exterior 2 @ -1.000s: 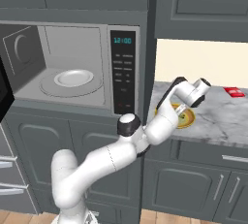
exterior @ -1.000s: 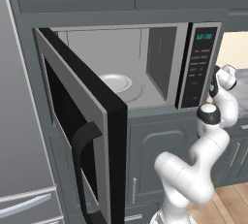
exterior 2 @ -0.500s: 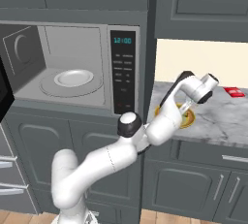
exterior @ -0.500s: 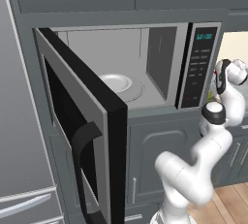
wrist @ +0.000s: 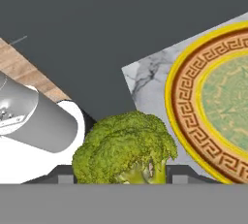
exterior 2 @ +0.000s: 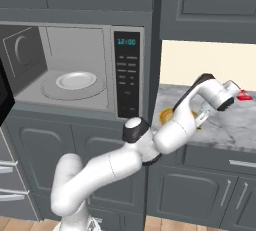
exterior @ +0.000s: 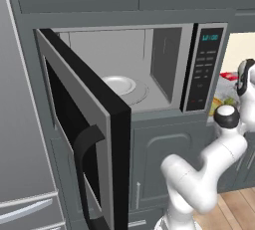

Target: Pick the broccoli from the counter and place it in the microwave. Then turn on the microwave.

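The gripper (wrist: 118, 172), lowered around the broccoli (wrist: 125, 146), is straddling it on the counter (exterior 2: 220, 125), before its carry toward the open microwave (exterior 2: 75, 70).

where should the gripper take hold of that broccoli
Across the bumpy green broccoli crown, its widest part, one finger on each flank, coming along the present line of approach. The gripper already straddles it there; the paler stem is nearly hidden and offers little.
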